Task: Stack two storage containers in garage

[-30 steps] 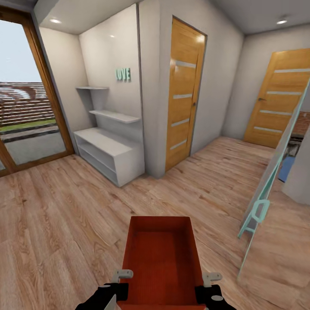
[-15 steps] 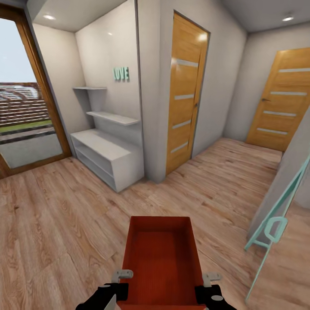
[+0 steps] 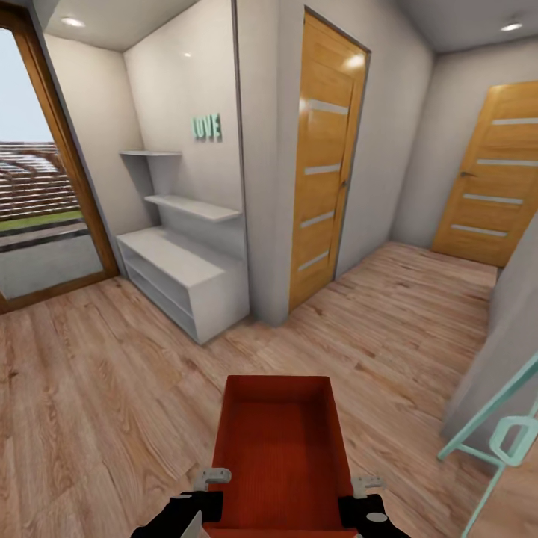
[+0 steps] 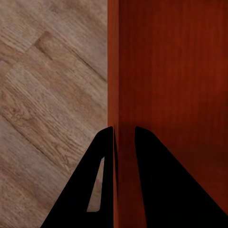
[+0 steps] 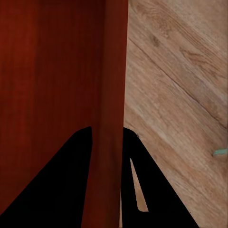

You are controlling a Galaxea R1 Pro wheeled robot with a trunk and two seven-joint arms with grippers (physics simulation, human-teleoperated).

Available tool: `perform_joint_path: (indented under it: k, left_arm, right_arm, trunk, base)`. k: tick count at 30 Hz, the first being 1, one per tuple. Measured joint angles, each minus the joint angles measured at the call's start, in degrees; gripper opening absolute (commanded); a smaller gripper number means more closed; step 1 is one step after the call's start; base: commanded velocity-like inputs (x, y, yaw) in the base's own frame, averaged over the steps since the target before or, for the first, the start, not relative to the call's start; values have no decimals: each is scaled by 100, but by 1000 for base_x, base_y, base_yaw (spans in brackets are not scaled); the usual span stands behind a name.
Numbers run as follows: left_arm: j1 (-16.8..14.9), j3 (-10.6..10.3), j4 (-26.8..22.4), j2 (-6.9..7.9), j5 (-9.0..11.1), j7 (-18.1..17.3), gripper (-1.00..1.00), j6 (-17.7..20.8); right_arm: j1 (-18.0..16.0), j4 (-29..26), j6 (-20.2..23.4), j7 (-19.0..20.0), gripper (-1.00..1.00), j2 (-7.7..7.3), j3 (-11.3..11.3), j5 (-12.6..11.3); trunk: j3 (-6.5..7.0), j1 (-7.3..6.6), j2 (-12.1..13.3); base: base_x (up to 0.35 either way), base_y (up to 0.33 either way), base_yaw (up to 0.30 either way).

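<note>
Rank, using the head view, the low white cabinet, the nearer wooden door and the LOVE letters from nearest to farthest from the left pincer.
From the left pincer, clamped on the container:
1. Low white cabinet, ahead on the left.
2. Nearer wooden door, ahead and rightward.
3. LOVE letters, high on the alcove wall.

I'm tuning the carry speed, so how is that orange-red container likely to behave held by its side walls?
The storage container is probably light: it looks empty. Its thin walls may flex where the left end effector and right end effector pinch them. Smooth walls could slip if jolted.
</note>
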Motion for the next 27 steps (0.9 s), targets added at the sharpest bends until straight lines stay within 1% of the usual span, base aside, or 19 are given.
perform_joint_path:
  k: [13, 17, 27]
  left_arm:
    - [0, -1, -4, 0, -2, 0, -100, 0]
    - [-1, -5, -5, 0, -6, 0, -100, -2]
    - [-1, -7, -5, 0, -7, 0, -100, -6]
  right_arm:
    - [0, 1, -6, 0, -100, 1, -4, 2]
    - [1, 19, -27, 3, -100, 5, -10, 1]
    - [1, 25, -37, 2, -100, 7, -8, -3]
  trunk:
    - [0, 0, 0]
    - [0, 0, 0]
    - [0, 0, 0]
  base:
    - [320, 0, -12]
    - [320, 0, -209]
    - [320, 0, -281]
